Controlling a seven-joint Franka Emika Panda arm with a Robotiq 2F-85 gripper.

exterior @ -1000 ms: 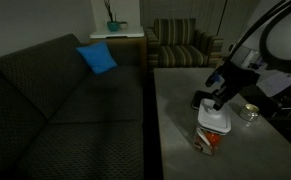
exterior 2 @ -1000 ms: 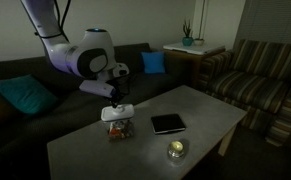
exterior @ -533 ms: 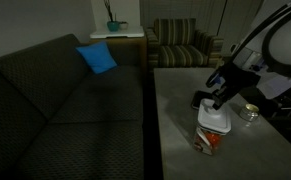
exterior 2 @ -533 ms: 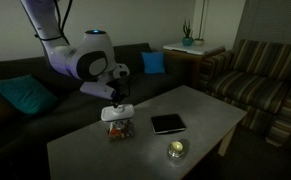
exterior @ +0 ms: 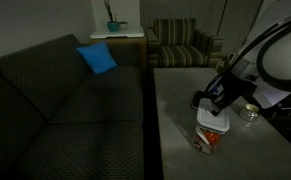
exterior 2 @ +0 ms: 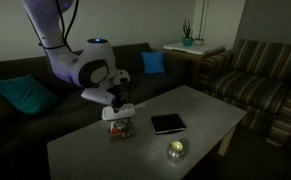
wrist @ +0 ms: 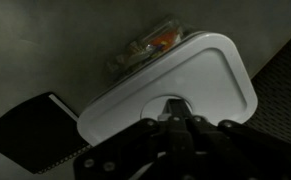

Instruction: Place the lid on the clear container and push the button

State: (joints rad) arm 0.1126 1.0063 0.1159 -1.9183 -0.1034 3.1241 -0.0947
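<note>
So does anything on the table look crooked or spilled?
Nothing is spilled. In the wrist view the lid lies on the clear container, whose contents peek out past one edge, so it may sit slightly off. The tool is over the lid's middle.

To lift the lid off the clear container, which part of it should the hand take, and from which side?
Probably the round knob in the middle of the lid, coming from above. The lid lies flat on top of the clear container. It is thin, with rounded corners, and its top shows a round knob to pinch.
</note>
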